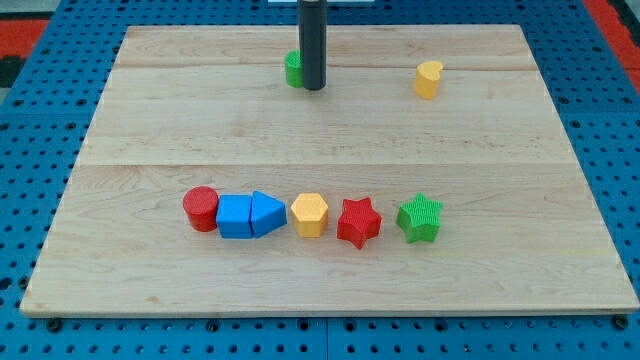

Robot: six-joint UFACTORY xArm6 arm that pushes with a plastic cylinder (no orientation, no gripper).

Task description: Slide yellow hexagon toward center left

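I am judging the task as not yet begun: the yellow hexagon (309, 214) is lying in the row of blocks in the lower half of the wooden board (560, 250), slightly left of the board's midline, and the centre-left area is sitting well apart from it, toward ten o'clock. My tip (314, 87) is resting near the board's top edge, touching or just beside the green block (293, 69), whose shape I cannot make out because my rod is covering part of it. I am carrying no jaws; my rod is ending in a plain tip that is holding nothing and is making no contact with the hexagon. From my tip, the hexagon is lying at six o'clock, well apart, with bare board between. In the row, the blue triangular block (266, 213) is sitting just beside the hexagon at nine o'clock, with the blue cube (234, 216) and red cylinder (201, 208) beyond it, and the red star (359, 221) is sitting just beside at three o'clock, followed by the green star (420, 217). The remaining work, in my judgement, is the whole of it: I am needing to get below and right of the hexagon, then push it up and left past the blue blocks.
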